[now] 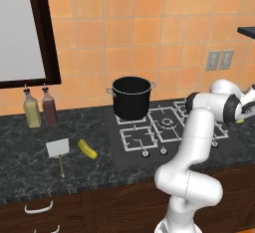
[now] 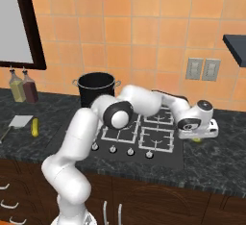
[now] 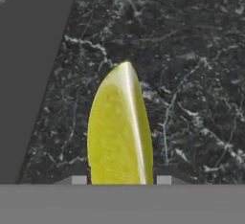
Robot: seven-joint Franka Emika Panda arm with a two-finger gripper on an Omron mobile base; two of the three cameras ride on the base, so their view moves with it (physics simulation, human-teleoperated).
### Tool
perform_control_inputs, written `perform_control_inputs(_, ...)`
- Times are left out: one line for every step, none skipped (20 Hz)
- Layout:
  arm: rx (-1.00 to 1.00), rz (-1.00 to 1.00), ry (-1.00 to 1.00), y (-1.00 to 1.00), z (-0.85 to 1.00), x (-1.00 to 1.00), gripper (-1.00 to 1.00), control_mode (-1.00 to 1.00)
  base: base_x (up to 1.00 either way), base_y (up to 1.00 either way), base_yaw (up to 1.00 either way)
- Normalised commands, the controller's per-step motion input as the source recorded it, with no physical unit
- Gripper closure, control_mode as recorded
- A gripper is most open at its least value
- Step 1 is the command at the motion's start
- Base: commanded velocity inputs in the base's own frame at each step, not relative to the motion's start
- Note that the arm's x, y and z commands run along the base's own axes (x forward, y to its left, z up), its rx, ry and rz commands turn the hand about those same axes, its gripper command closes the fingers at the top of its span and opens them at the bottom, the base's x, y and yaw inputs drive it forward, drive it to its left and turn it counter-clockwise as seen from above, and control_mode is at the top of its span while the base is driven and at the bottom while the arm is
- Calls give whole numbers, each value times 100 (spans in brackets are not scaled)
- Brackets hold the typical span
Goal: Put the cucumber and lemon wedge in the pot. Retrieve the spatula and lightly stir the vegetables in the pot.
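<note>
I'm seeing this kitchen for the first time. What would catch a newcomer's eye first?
The white robot arm stretches across the stove to the dark counter at its right, where its gripper is low over a yellow-green lemon wedge that sits between its fingertips. At the stove's back left stands a tall black stockpot. On the counter left of the stove lie a white-bladed spatula and a small yellow-green curved piece.

The white arm reaches far out to its right, elbow bent and forearm stretched low — wrist turned downward. Its end effector point(image 2: 198, 137) points down, jaws partly parted — grip state unclear.
</note>
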Motion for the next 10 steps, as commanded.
perform_control_inputs(-8,13,0,70,24,-24,100,-100,0,0,0)
perform_control_inputs(-12,13,0,78,63,-36,100,-100,0,0,0)
perform_control_inputs(-15,21,-5,81,100,-61,100,-100,0,0,0)
perform_control_inputs(-20,25,-5,92,100,-55,100,-100,0,0,0)
perform_control_inputs(-29,36,-4,100,100,-57,100,-100,0,0,0)
perform_control_inputs(-31,42,0,100,100,-49,100,-100,0,0,0)
perform_control_inputs(-36,44,0,100,100,-46,100,-100,0,0,0)
perform_control_inputs(-41,48,0,100,86,-37,100,-100,0,0,0)
perform_control_inputs(-42,46,0,100,89,-29,100,-100,0,0,0)
perform_control_inputs(-42,43,0,100,91,-21,100,-100,0,0,0)
